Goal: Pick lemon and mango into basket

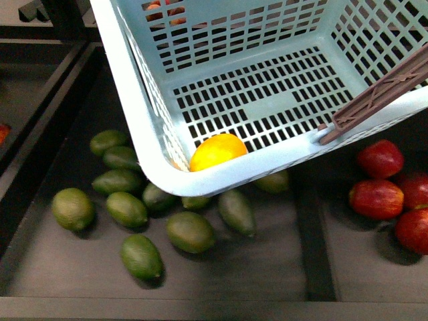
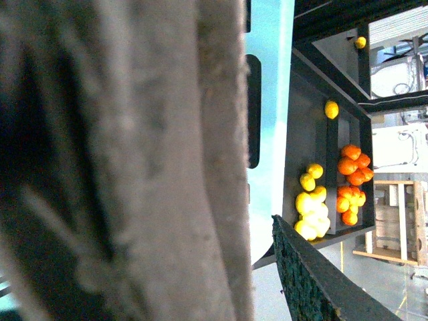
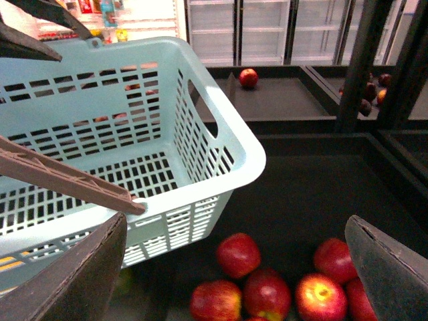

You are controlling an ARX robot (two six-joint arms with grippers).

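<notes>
Inside the basket [image 1: 281, 162] lies one lemon [image 1: 217, 152].

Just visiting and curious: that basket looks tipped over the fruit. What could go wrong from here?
The basket looks tilted, so the lemon in its low corner might roll about. It hangs over green fruits; lowering it could squash them. The open right gripper hovers over apples, the wrong fruit.

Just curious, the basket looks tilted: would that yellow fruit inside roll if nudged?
The lemon looks plump and smooth, low in the tilted basket, so it would likely roll back there. The slotted floor may slow it.
</notes>
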